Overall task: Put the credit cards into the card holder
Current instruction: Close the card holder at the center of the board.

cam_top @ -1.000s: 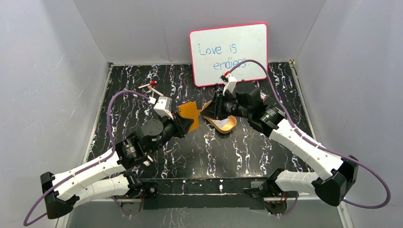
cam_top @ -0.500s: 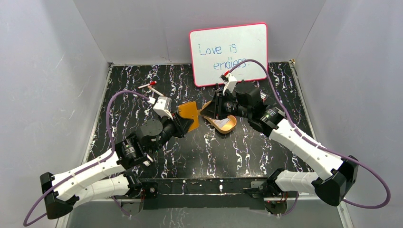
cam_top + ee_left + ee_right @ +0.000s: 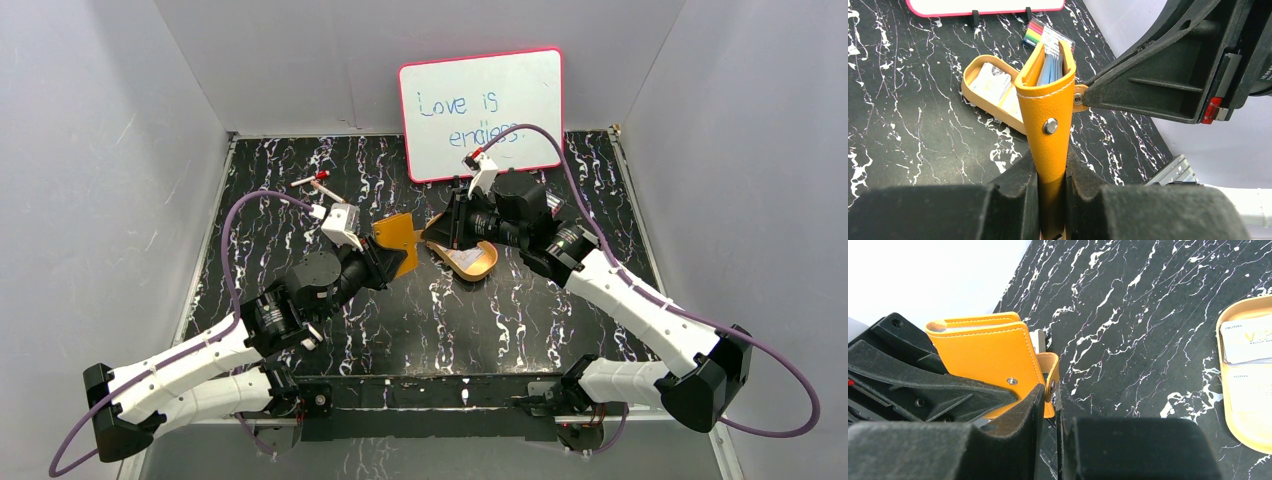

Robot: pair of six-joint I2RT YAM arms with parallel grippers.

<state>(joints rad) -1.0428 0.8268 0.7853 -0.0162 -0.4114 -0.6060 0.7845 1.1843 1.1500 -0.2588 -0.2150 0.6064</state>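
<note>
Colours noted: card holder tan-orange leather-look outside with white edge stitching and a silver snap stud, pale blue-grey pockets inside; oval tray yellow-orange, the cards in it pale white-grey with faint darker print. Table black marble pattern, white veins with a faint purple tint; whiteboard white, pink-red frame, blue handwriting; a small item behind the card holder carries rainbow stripes. Both left gripper and right gripper matt black, arms white with black joints, cables purple, walls pale grey.
</note>
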